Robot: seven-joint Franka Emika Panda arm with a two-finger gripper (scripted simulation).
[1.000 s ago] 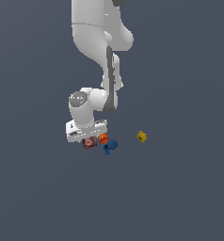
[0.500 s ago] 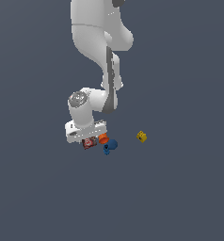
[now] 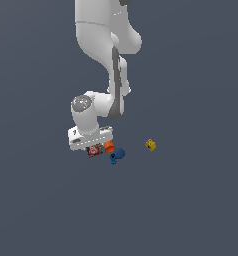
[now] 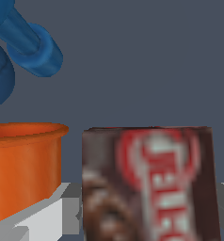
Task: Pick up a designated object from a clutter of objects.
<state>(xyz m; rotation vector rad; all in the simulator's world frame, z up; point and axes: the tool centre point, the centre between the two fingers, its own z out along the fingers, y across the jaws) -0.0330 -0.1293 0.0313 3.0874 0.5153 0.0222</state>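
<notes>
- My fingers (image 3: 94,148) are down at the dark red box (image 3: 94,150), which sits directly beneath my hand in the exterior view.
- In the wrist view the dark red box (image 4: 151,183) fills the near field, with grey finger parts (image 4: 52,221) showing on both sides of it at its lower edge.
- Contact between the fingers and the box sides cannot be confirmed; I cannot tell whether the fingers are clenched on it or released.
- The box's face shows a white-and-red printed label; the lettering is blurred.
- The orange cup-like piece (image 3: 109,146) stands just beside the box, on the exterior view's right of it; touching or apart cannot be determined.
- In the wrist view the orange cup-like piece (image 4: 24,164) shows its rim and outer wall; part of its interior is visible.
- The blue rounded piece (image 3: 117,155) lies just beyond the cup, close against it.
- The yellow block (image 3: 150,145) lies well apart on the exterior view's right.
- All items rest on the plain grey floor (image 3: 191,200).
</notes>
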